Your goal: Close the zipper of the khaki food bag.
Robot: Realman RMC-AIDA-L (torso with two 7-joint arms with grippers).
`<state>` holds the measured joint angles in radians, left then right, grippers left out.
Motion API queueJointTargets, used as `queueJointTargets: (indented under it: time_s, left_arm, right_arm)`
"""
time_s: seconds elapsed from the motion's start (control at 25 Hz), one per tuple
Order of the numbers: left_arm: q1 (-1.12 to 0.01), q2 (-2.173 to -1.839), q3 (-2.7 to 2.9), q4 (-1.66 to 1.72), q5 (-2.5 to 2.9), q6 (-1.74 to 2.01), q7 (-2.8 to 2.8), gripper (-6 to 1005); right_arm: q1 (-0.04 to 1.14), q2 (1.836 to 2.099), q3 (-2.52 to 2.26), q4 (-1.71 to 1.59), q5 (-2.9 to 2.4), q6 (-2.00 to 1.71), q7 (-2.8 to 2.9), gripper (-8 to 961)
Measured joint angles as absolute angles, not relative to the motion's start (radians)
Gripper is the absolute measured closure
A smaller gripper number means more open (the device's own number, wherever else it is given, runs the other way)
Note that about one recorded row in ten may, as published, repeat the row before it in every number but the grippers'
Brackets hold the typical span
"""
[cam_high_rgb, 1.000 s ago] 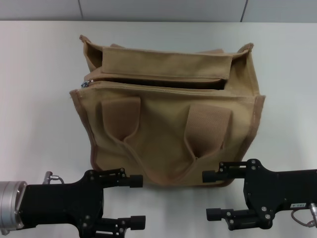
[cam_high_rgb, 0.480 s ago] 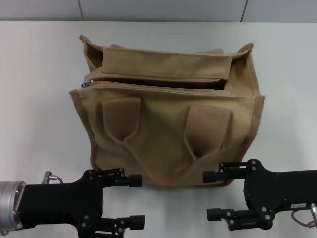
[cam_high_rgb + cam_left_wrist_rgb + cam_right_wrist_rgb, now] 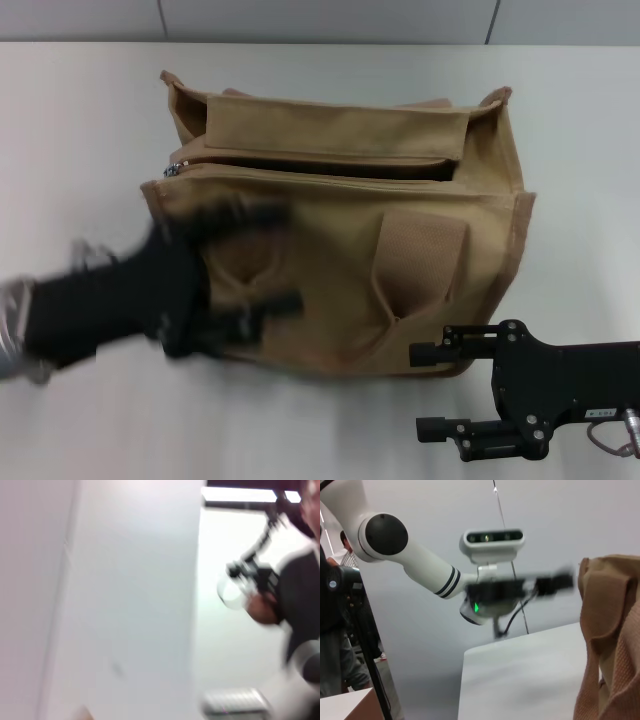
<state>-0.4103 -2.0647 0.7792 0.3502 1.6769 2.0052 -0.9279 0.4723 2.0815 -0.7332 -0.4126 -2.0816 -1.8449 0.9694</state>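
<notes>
The khaki food bag [image 3: 340, 280] stands in the middle of the white table [image 3: 80, 120], its front pocket and two webbing straps facing me. The zipper [image 3: 310, 168] runs along the top with a dark open gap behind it; its small silver pull tab [image 3: 172, 169] sits at the bag's left end. My left gripper [image 3: 276, 260] is open, blurred by motion, in front of the bag's left strap. My right gripper [image 3: 425, 392] is open and empty, low by the bag's front right corner. The right wrist view shows the bag's edge [image 3: 612, 630] and the left gripper [image 3: 520, 587] beyond it.
The table's far edge meets a grey wall behind the bag. Bare table lies to the left and right of the bag. The left wrist view shows blurred room and wall, with a person in dark clothing at the right.
My left arm has swung up and forward from the table's front edge to the bag's front left side. The right gripper and the bag have not moved.
</notes>
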Motion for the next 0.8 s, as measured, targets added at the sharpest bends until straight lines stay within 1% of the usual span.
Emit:
queueJointTargets:
  time_s: [0.12,0.24,0.4,0.56,0.6,0.8]
  left_arm:
    - [-0.408,-2.067,0.780,0.341,1.488,2.010,-0.933,186]
    - [-0.377,-2.071,0.776,0.323,1.232,2.003,-0.933,187]
    - [-0.349,-2.064,0.761,0.303,1.143,1.941,-0.909,187]
    - [-0.292,-2.040,0.744,0.303,1.138,1.747,-0.886,190]
    - [-0.267,-2.023,0.750,0.301,1.147,1.678,-0.868,191]
    - [-0.226,-1.993,0.755,0.306,1.234,1.622,-0.841,196]
  right_arm:
    - [0.469,2.082,-0.733,-0.413,-2.082,-1.844,0.969,271]
    - [0.466,2.082,-0.733,-0.413,-2.082,-1.843,0.969,271]
    - [0.464,2.082,-0.733,-0.413,-2.082,-1.842,0.969,271]
    - [0.463,2.082,-0.733,-0.413,-2.082,-1.837,0.969,271]
    - [0.463,2.082,-0.733,-0.413,-2.082,-1.833,0.969,271]
    - [0.463,2.082,-0.733,-0.413,-2.082,-1.828,0.969,270]
